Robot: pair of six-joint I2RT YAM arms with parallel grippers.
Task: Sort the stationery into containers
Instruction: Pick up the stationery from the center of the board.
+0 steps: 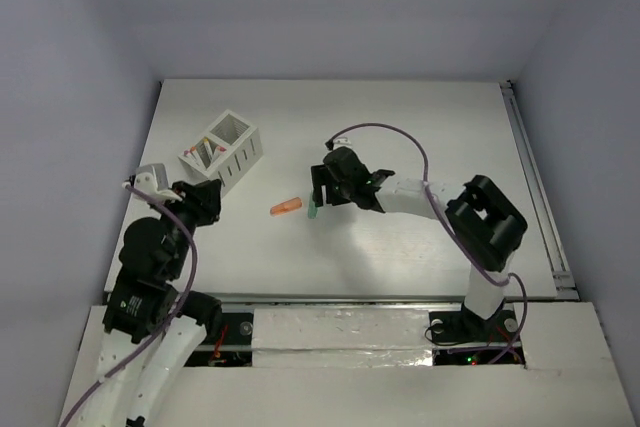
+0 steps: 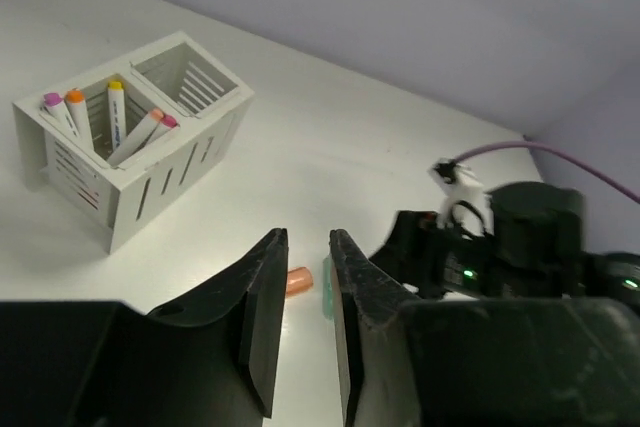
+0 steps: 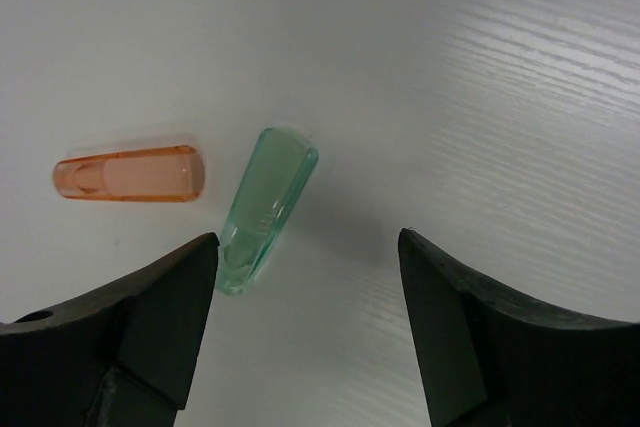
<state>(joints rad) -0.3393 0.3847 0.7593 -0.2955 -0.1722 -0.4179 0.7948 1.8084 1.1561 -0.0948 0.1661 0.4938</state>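
Your left arm (image 1: pixel 150 262) is folded up at the near left of the table (image 1: pixel 420 127). The left end effector (image 2: pixel 308 247) has its jaws drawn close, with a narrow, empty gap between them. Your right arm (image 1: pixel 485 222) bends at the elbow and reaches left toward the middle. The right end effector (image 3: pixel 308 247) sits low over the table, jaws spread wide and empty.

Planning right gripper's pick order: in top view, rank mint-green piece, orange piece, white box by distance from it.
1. Mint-green piece, at the right gripper tips.
2. Orange piece, just left of the green one.
3. White two-compartment box, far left, toward the back.
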